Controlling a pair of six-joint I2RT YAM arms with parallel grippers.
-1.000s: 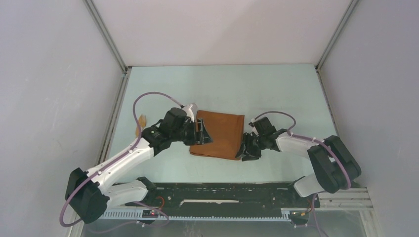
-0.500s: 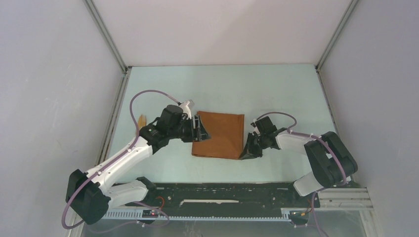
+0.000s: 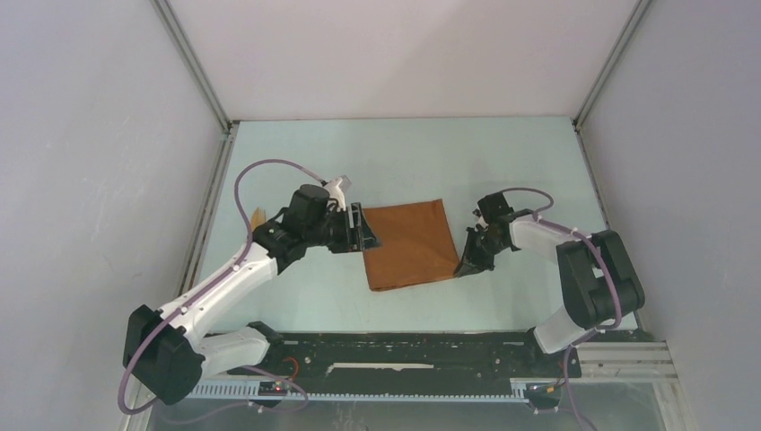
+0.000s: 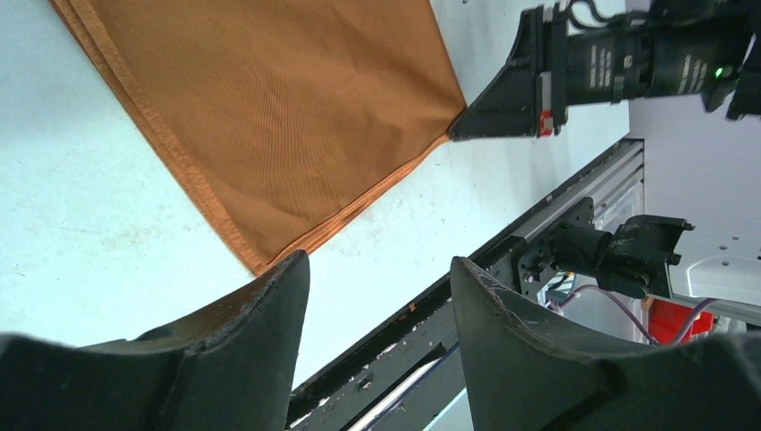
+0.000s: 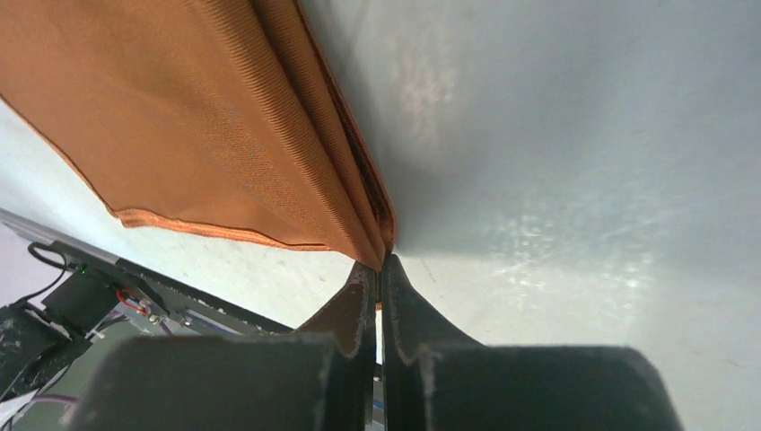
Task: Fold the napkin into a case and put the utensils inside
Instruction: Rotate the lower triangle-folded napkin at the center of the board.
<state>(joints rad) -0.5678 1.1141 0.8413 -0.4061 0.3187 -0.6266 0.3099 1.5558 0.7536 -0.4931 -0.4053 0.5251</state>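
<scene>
No legible text, white print on black wrist housing (image 4: 619,67) (too blurred to read)

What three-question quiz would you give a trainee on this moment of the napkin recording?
1. True or false: the right fingers are shut on a corner of the napkin.
2. The left fingers are: A) clamped on the napkin; B) open, gripping nothing; C) out of every view.
3. In the right wrist view, does the napkin show one layer or several at the pinched corner?

Key: 1 true. 2 B. 3 several; stacked folded edges meet at that corner.
</scene>
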